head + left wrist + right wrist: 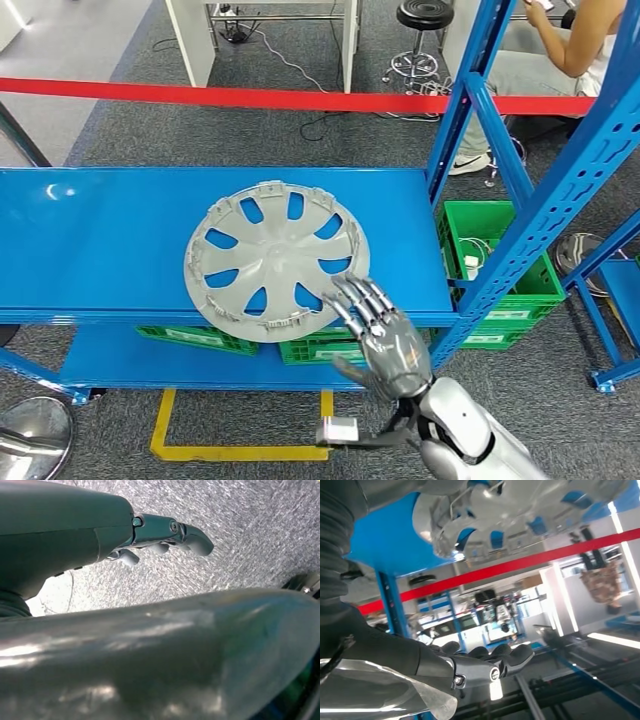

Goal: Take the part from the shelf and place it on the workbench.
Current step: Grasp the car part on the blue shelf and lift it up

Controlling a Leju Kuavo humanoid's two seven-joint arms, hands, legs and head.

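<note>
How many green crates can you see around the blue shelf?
4, possibly more hidden. Two stacked green crates sit on the floor right of the shelf behind its upright; two show partly on the lower tier, one left of the other.

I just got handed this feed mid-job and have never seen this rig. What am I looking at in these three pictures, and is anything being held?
This is a humanoid robot with two silver arms and many-fingered hands. The wide picture is from its head, looking down at a blue shelf. On the shelf lies the part, a grey wheel cover, flat, with its near edge at the shelf's front. The right hand reaches toward that edge with fingers spread, holding nothing. Green crates sit lower down, and a person sits behind a red barrier.

The other two pictures come from wrist cameras and are turned. The right one shows the wheel cover beyond the fingers. The left hand hangs over grey carpet, holding nothing.
</note>
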